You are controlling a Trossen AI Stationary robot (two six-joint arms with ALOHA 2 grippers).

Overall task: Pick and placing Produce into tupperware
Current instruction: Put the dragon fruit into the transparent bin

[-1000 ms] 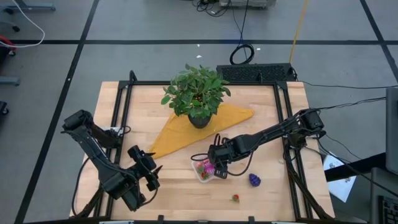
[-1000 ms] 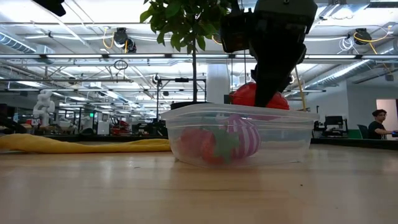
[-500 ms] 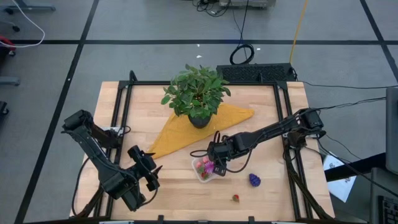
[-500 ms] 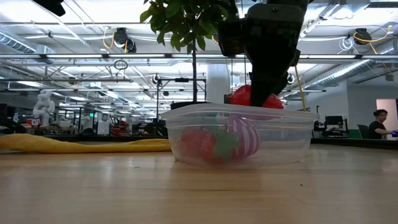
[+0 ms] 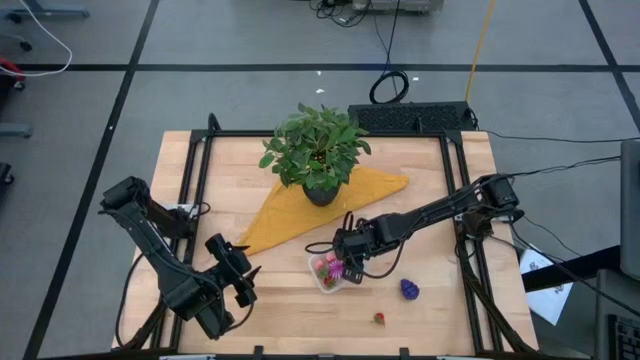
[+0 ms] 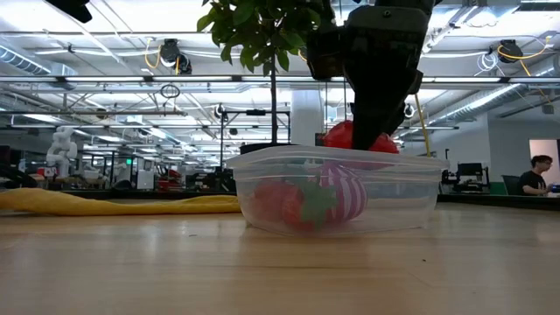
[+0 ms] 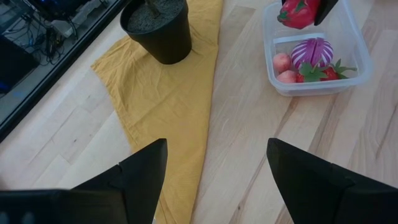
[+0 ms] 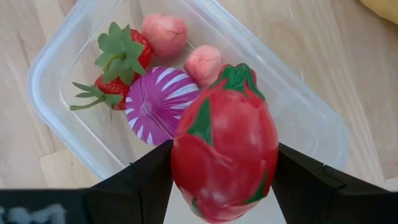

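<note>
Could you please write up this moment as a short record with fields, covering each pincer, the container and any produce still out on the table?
right pincer: shut on the red dragon fruit, held above the clear container
left pincer: open, empty, waiting at the table's front left
container contents: purple striped piece, two strawberries, two pink round pieces
outside container: purple knobbly piece and small red piece on the wooden table
other items: potted plant on a yellow cloth
</note>
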